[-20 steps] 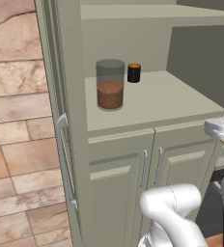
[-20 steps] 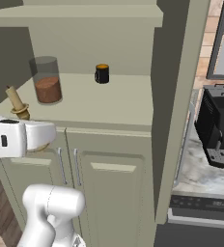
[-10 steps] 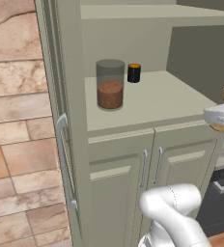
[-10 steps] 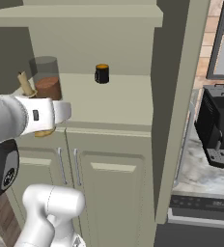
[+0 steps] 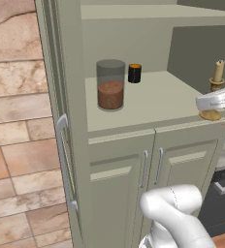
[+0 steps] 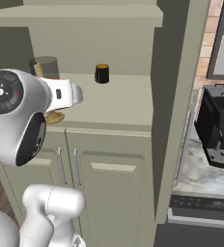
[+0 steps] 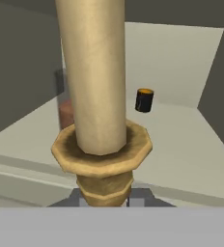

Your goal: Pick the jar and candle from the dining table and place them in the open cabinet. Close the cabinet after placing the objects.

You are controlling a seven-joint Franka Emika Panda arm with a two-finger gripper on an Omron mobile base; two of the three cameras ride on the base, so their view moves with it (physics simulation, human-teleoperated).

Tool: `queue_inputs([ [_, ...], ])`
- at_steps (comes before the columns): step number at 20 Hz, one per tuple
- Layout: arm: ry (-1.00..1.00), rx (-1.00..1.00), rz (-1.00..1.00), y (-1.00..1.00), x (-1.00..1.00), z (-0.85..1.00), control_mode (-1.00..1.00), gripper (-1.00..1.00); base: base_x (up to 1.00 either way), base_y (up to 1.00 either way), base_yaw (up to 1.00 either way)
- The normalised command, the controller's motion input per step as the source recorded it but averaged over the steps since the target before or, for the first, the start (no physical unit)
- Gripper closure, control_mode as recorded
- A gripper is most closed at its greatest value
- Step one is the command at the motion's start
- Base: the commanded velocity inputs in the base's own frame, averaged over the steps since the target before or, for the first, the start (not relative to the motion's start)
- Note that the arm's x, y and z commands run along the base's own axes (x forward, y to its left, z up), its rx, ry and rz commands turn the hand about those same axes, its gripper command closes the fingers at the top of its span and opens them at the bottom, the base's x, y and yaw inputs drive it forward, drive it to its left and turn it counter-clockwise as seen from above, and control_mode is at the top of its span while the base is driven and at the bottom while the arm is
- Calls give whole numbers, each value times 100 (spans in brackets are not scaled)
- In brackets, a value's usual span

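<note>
The candle (image 7: 97, 96), a tall cream stick in a gold holder, stands upright between my finger tips, and my gripper (image 7: 104, 198) is shut on its stem. In the left base view my gripper (image 5: 213, 102) holds the candle (image 5: 217, 72) at the front right corner of the cabinet's inner shelf (image 5: 153, 104). I cannot tell whether its base touches the shelf. The jar (image 5: 110, 85), clear glass with brown powder, stands on the shelf's left part. In the right base view my arm hides most of the jar (image 6: 47, 64) and the candle's base (image 6: 54, 117) shows below the hand.
A short black cylinder with an orange top (image 5: 134, 73) stands at the back of the shelf, right of the jar. The cabinet's left door (image 5: 61, 145) and right door (image 6: 179, 96) stand open. A dark coffee machine (image 6: 220, 125) sits on the counter to the right.
My gripper has risen with the candle from below the shelf's right edge to shelf level and moved in toward the front corner. The jar and black cylinder have not moved.
</note>
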Motion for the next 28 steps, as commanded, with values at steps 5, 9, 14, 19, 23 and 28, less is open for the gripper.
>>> queue_inputs([
  [5, 0, 10, 0, 0, 34, -12, -100, 100, 0, 0, 0],
  [9, -6, 12, 0, 0, 19, -20, -100, 100, 0, 0, 0],
  [14, -20, 5, 0, 1, 14, -3, -100, 100, 0, 0, 0],
  [19, -8, -5, 0, 12, 35, 0, -100, 100, 0, 0, 0],
  [23, 0, -10, 0, 19, 48, 0, -100, 100, 0, 0, 0],
  [28, 0, -2, 0, 2, 47, 0, -100, 100, 0, 0, 0],
])
